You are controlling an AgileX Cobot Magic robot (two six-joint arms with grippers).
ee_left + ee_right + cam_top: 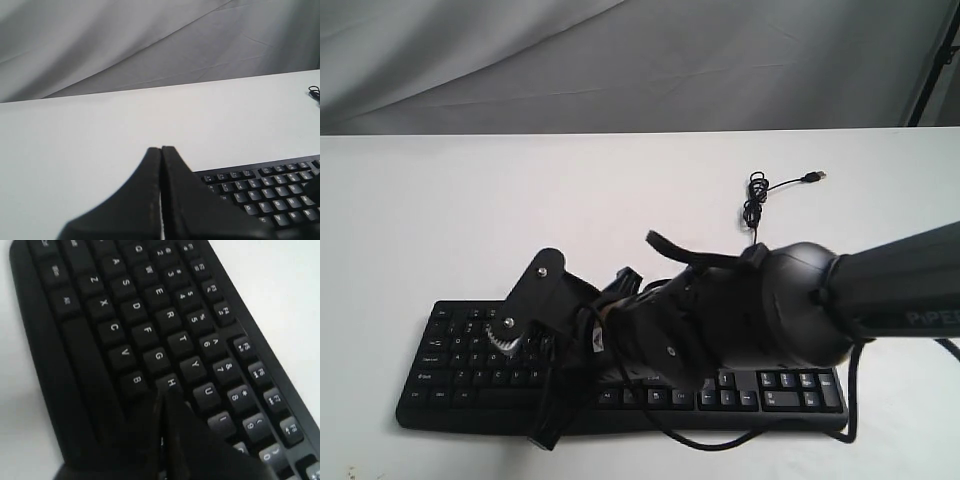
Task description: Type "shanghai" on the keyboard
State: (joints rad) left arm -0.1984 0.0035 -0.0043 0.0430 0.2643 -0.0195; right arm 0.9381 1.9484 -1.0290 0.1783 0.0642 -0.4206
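Note:
The black keyboard (780, 390) lies along the near edge of the white table. My right arm (800, 300) reaches across from the right and covers the keyboard's middle; its fingertips are hidden under the wrist in the exterior view. In the right wrist view my right gripper (165, 392) is shut and empty, its tips at the edge of the H key (171, 383), between B and U. In the left wrist view my left gripper (161, 148) is shut and empty, raised beside the left end of the keyboard (270, 192). I cannot pick it out in the exterior view.
The keyboard's thin black cable (756, 200) lies coiled on the white table (470, 200) behind the keyboard, its USB plug pointing right. A grey cloth backdrop (620, 60) hangs behind the table's far edge. A loose black cable from the arm loops over the keyboard's front.

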